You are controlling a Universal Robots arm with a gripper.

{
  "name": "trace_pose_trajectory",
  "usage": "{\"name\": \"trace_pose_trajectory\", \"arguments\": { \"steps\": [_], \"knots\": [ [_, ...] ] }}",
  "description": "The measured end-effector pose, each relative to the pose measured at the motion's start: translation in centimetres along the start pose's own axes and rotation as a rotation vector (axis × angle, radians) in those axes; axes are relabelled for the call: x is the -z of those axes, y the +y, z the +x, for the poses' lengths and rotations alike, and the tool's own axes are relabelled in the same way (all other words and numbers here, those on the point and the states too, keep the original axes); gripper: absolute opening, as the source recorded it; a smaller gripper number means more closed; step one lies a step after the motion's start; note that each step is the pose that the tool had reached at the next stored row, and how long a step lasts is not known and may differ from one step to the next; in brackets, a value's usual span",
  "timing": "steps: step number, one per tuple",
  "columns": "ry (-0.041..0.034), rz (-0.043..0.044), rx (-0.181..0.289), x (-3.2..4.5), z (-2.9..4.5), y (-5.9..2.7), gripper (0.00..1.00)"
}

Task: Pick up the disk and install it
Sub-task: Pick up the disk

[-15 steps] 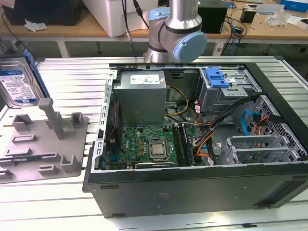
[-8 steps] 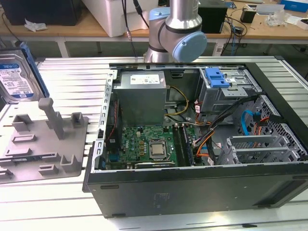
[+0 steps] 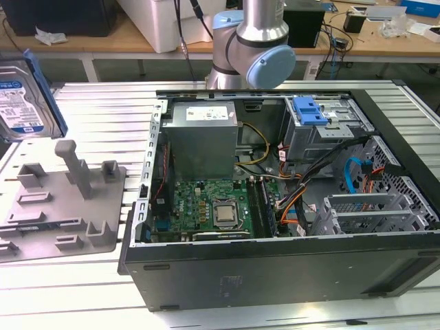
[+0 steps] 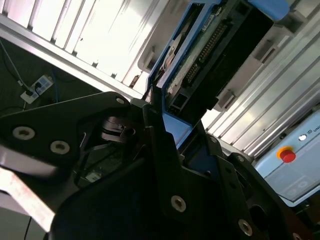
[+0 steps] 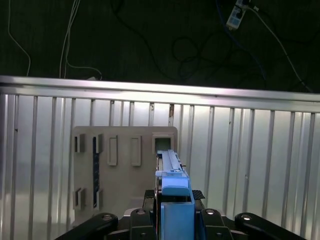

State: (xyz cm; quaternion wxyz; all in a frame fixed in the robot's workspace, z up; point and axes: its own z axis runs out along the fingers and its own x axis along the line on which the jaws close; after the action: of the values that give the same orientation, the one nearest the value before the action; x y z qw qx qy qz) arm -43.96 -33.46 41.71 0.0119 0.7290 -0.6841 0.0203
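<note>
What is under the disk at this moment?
In the first wrist view, a grey fixture plate on the slatted table lies below the disk. The disk hides part of the plate's edge.

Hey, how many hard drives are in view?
1. The silver metal hard drive in a blue plastic carrier is clamped in the black gripper in both wrist views, at the exterior view's left edge. The grey metal drive cage in the open black computer case may hide others.

Gripper (image 5: 175, 196) w/ jaws tight on disk (image 4: 200, 60)
</note>
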Motion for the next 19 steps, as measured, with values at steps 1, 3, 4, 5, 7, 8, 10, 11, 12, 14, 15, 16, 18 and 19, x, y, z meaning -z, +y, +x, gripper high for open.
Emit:
{"name": "trace_pose_trajectory", "arguments": {
  "steps": [1,3,4,5,7,8,10,11,12,14,15,16,18,19],
  "knots": [
    [0.0,0.0001,0.0,0.18,0.0,0.0,0.36],
    [0.0,0.0003,0.0,0.49,0.01,0.0,0.36],
    [0.0,0.0002,0.0,0.62,0.02,-0.01,0.36],
    [0.0,0.0004,0.0,0.83,0.03,-0.01,0.36],
    [0.0,0.0004,0.0,1.15,0.04,-0.01,0.36],
    [0.0,0.0004,0.0,1.31,0.05,-0.01,0.36],
    [0.0,0.0004,0.0,1.63,0.06,-0.02,0.36],
    [0.0001,0.0004,0.0,1.77,0.07,-0.02,0.36],
    [0.0001,0.0004,0.0,1.97,0.07,-0.02,0.36],
    [0.0,0.0005,0.0,2.4,0.09,-0.03,0.36],
    [0.0,0.0005,0.0,2.62,0.1,-0.03,0.36],
    [0.0,0.0005,0.0,2.87,0.11,-0.03,0.36],
    [0.0001,0.0006,0.0,3.49,0.13,-0.04,0.36],
    [0.0001,0.0007,0.0,4.02,0.15,-0.04,0.36]
  ]
}}
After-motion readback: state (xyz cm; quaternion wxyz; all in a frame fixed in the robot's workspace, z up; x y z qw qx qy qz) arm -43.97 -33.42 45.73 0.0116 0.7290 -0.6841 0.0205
